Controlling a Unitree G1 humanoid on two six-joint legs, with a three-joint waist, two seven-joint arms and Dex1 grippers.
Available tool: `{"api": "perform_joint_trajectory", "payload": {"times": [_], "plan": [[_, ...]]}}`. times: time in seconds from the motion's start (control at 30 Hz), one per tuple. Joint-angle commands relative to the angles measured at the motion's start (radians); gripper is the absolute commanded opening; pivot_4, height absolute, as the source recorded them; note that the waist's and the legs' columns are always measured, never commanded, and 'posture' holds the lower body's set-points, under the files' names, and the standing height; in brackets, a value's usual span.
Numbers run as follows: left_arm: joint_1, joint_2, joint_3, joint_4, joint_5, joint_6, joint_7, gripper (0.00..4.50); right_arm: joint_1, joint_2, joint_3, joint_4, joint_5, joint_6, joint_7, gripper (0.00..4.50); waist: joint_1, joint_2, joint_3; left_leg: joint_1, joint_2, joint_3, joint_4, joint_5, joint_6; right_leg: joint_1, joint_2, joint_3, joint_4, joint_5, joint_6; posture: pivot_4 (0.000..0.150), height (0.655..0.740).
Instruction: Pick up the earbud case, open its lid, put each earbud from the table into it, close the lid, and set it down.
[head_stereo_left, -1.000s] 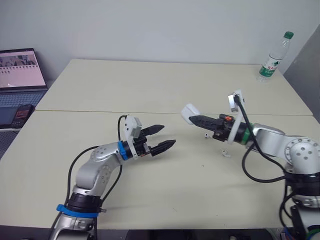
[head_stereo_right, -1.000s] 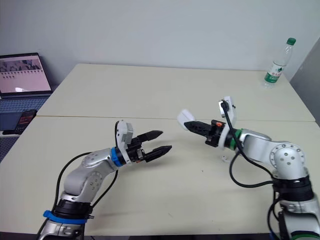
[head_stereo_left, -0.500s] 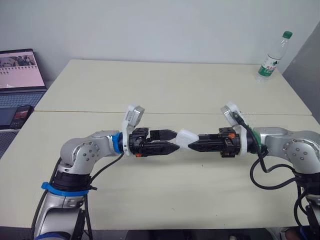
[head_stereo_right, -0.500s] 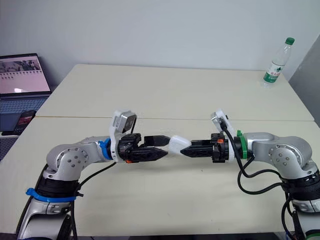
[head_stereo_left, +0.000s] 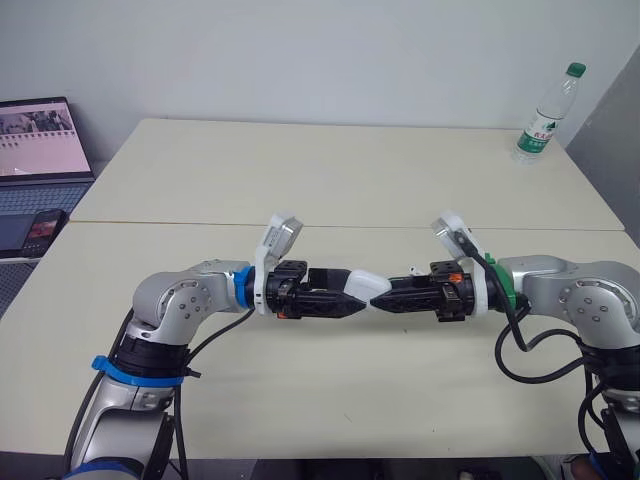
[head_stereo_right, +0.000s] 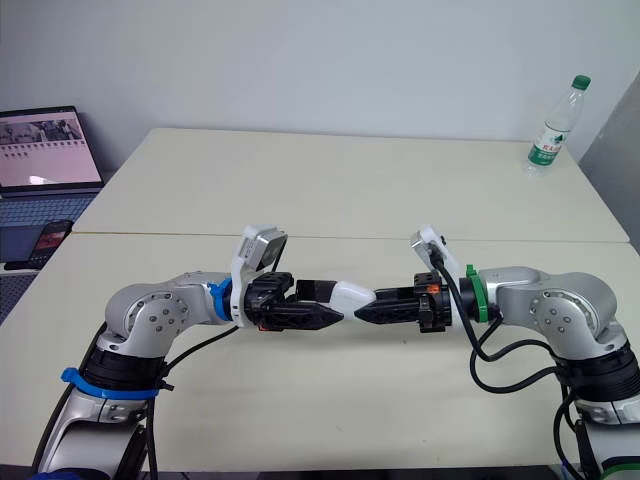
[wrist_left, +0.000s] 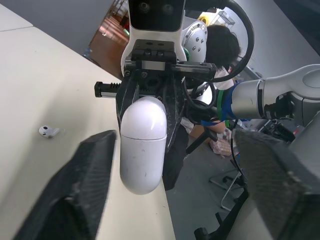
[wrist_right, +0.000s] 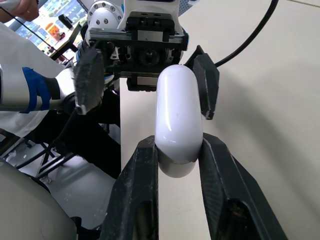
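The white earbud case (head_stereo_left: 358, 281) hangs above the middle of the table, lid closed. My right gripper (head_stereo_left: 378, 298) is shut on one end of it, and the right wrist view shows both fingers (wrist_right: 141, 190) pressed against its sides. My left gripper (head_stereo_left: 352, 292) faces it tip to tip and stands open. Its fingers (wrist_right: 89, 80) straddle the case's other end with gaps on both sides. One white earbud (wrist_left: 48, 131) lies on the table just behind the right gripper.
A water bottle (head_stereo_left: 545, 115) stands at the table's far right corner. A laptop (head_stereo_left: 40, 135) and a phone (head_stereo_left: 40, 228) sit beyond the table's left edge. The cream table (head_stereo_left: 330, 190) has a seam running across its middle.
My right gripper has carried the case toward the table's front. My left gripper has moved right to meet it, and its open fingers now sit around the case's free end.
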Motion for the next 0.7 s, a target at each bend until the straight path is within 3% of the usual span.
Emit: {"api": "perform_joint_trajectory", "payload": {"times": [0.03, 0.23, 0.5, 0.7], "plan": [[-0.014, 0.002, 0.0, -0.009, 0.002, -0.006, -0.026, 2.54, -0.021, 0.01, -0.049, -0.023, 0.009, 0.005, -0.006, 0.71, 0.0, 0.0, 0.0, 0.0, 0.0, 0.0, 0.0, 0.0, 0.0, 0.0, 0.0, 0.0, 0.0, 0.0, 0.0, 0.15, 0.7362], [-0.006, 0.004, 0.0, -0.016, 0.011, -0.007, -0.042, 0.78, -0.026, 0.023, -0.06, -0.009, -0.004, 0.024, -0.028, 0.71, 0.0, 0.0, 0.0, 0.0, 0.0, 0.0, 0.0, 0.0, 0.0, 0.0, 0.0, 0.0, 0.0, 0.0, 0.0, 0.15, 0.7362], [0.004, 0.004, 0.0, -0.019, 0.011, -0.01, -0.051, 0.78, -0.03, 0.044, -0.08, -0.001, -0.018, 0.041, -0.052, 0.71, 0.0, 0.0, 0.0, 0.0, 0.0, 0.0, 0.0, 0.0, 0.0, 0.0, 0.0, 0.0, 0.0, 0.0, 0.0, 0.15, 0.7362], [0.001, 0.001, 0.003, 0.002, 0.026, -0.025, -0.05, 0.78, -0.022, 0.044, -0.094, -0.019, -0.03, 0.033, -0.043, 2.85, 0.0, 0.0, 0.0, 0.0, 0.0, 0.0, 0.0, 0.0, 0.0, 0.0, 0.0, 0.0, 0.0, 0.0, 0.0, 0.15, 0.7362]]}}
